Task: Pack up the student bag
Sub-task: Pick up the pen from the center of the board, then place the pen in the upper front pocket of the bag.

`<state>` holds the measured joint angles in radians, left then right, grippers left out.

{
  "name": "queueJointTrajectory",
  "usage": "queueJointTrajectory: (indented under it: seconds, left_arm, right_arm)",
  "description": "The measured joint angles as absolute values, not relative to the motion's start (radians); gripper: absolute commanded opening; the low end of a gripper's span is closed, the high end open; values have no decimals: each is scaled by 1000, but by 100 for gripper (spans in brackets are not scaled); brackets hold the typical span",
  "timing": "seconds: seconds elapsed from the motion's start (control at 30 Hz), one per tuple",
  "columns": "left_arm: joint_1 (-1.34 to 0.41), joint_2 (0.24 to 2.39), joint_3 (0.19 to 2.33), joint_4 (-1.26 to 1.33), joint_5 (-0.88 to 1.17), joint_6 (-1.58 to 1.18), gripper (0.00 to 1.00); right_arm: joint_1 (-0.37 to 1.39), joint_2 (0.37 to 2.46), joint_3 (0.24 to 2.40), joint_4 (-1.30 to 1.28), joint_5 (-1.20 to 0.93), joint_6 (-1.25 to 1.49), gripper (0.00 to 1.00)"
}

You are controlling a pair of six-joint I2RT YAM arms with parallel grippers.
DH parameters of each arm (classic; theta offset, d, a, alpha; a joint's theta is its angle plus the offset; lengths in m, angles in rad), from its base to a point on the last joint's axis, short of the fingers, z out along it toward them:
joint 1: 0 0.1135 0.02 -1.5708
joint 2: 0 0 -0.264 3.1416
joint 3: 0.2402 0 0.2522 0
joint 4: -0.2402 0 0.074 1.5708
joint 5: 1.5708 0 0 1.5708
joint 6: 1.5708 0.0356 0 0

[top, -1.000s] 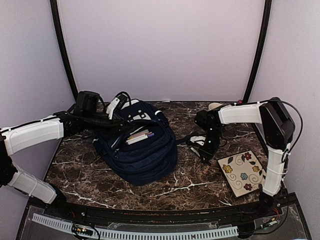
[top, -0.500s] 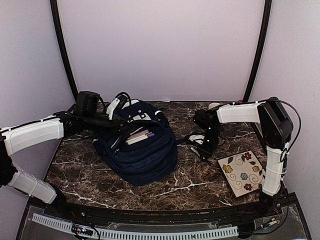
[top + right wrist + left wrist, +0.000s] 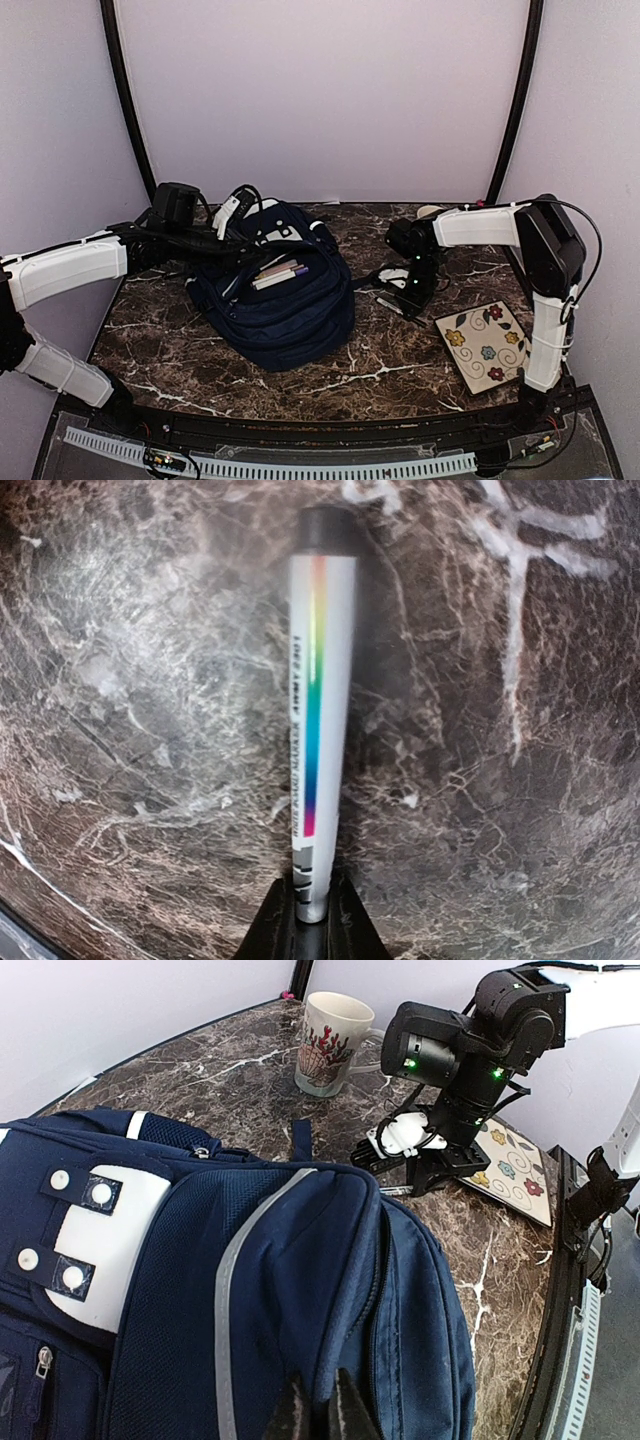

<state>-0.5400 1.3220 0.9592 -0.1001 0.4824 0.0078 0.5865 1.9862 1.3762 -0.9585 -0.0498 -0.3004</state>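
The dark marbled desk [image 3: 200, 350] carries everything here. On its left half lies the one student bag [image 3: 290, 320], navy, its top towards the back wall and its main opening gaping upward. The left wrist view shows its grey stripe and the white patch with press studs.

Two white arms reach in, one from each side. The left fingers [image 3: 290, 1418] are clenched on a fold of the bag's navy fabric at the rim of the opening, near the bag's middle. The right arm bends down to the desk just to the right of the bag, apart from it.

One square tile [image 3: 485, 345] with painted flowers lies flat near the front right corner, close to the right arm. One mug [image 3: 330, 1030], cream with a leafy pattern, stands upright at the back of the desk, beyond the right arm.

Inside the bag's open mouth lie at least two pens [image 3: 278, 272], side by side; the exact count is too small to tell.

One white marker [image 3: 320, 720] with a rainbow stripe and a black cap lies on the bare desk. The right fingers [image 3: 268, 935] are closing around the capped end, one on each side of the barrel.
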Motion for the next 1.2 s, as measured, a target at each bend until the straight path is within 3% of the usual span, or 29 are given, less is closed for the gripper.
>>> queueJointTrajectory:
  seconds: [0.27, 0.6, 1.0, 1.2]
  left_arm:
    - [-540, 1322, 959, -101, 482, 8, 0]
    - [-540, 1322, 960, -101, 483, 7, 0]
    - [-533, 1322, 960, -101, 490, 7, 0]
    - [-530, 1322, 960, -100, 500, 7, 0]
  right_arm:
    - [581, 1971, 1389, -961, -43, -297, 9]
    - [603, 1794, 1621, -951, -74, -385, 7]
    - [973, 1707, 1684, -791, 228, -847, 6]
    - [1065, 1762, 1772, -735, 288, -1005, 6]
